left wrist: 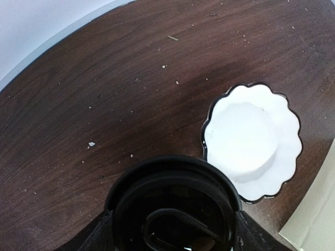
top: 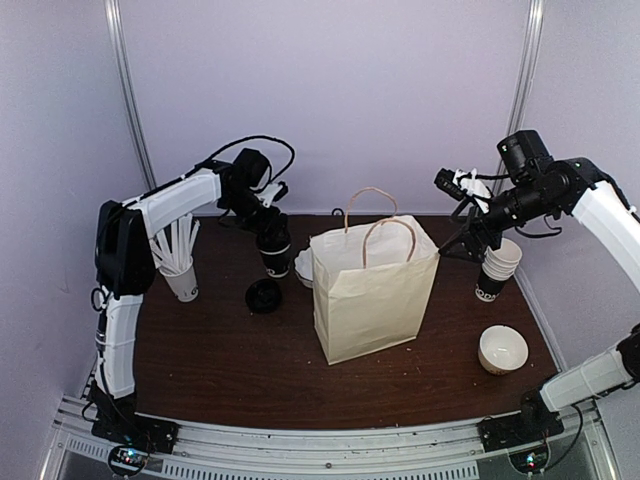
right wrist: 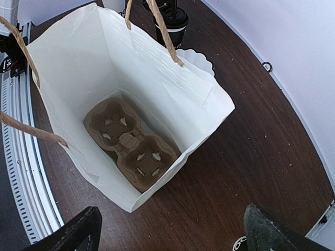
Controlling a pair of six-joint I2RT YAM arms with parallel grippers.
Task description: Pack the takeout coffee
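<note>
One small white-and-black paper cup (top: 275,258) with a round black lid is near the back edge of the brown table (top: 230,350), the left gripper (left wrist: 172,230) closed on its lid, beside one open white paper bag (top: 372,290), with the right gripper (right wrist: 172,234) wide open and empty above it.

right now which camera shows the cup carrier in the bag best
The right wrist view: it looks down into the open paper bag and shows the brown cup carrier lying on the bottom. The top external view shows only the bag's outside, carrier hidden. The left wrist view catches just a bag corner, no carrier.
</note>
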